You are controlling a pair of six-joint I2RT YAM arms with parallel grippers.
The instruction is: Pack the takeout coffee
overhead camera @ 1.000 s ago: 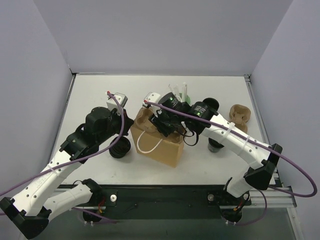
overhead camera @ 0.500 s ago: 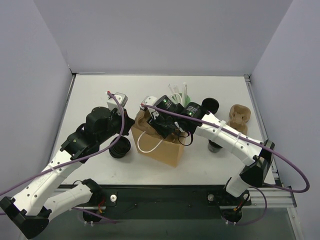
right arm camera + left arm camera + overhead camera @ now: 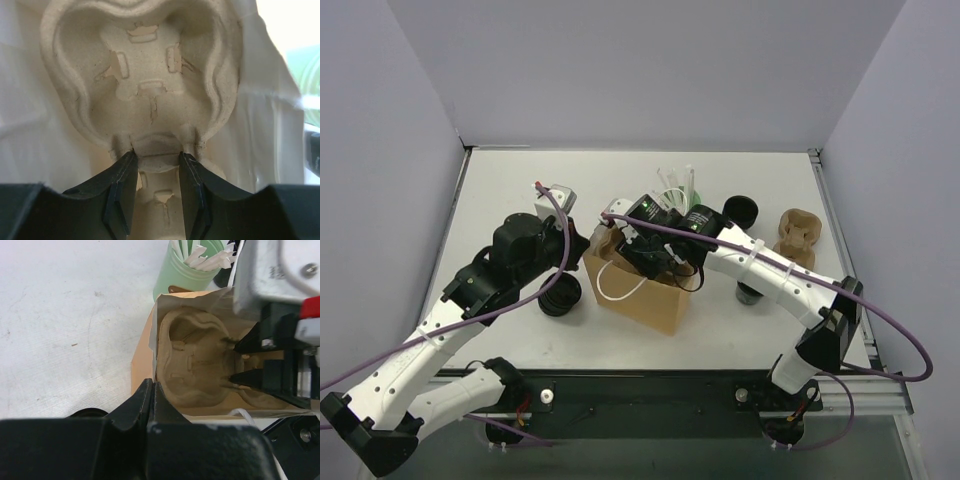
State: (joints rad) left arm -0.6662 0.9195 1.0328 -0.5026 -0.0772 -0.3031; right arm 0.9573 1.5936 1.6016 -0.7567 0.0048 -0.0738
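The right claw [image 3: 156, 187] was closed on the narrow middle bridge of a beige moulded-pulp cup carrier [image 3: 145, 65], one finger against each side, holding it inside the open brown paper bag [image 3: 655, 305] at the middle of the white bench [image 3: 510, 190]. The left claw [image 3: 151, 397] was closed on the bag's left rim, which held the mouth wide. The small black paper coffee cup with its round black lid [image 3: 741, 210] stood outside the bag, to the right and a little farther back, just beside the mint-green cup of white straws [image 3: 185, 277]. The step in hand looked like seating the carrier on the bag's floor, so the coffee itself was not yet packed. To do it well, the right arm should keep the carrier level and lower it straight, clear of the paper walls. It should let go only once the carrier sat flat, since a tilted carrier would leave a tilted socket for the cup. The left claw should keep its pinch without pulling, so the bag neither tips nor folds shut. The right claw should then open only a little and rise straight up, clear of the white cord handle [image 3: 610, 295], before going for the coffee.
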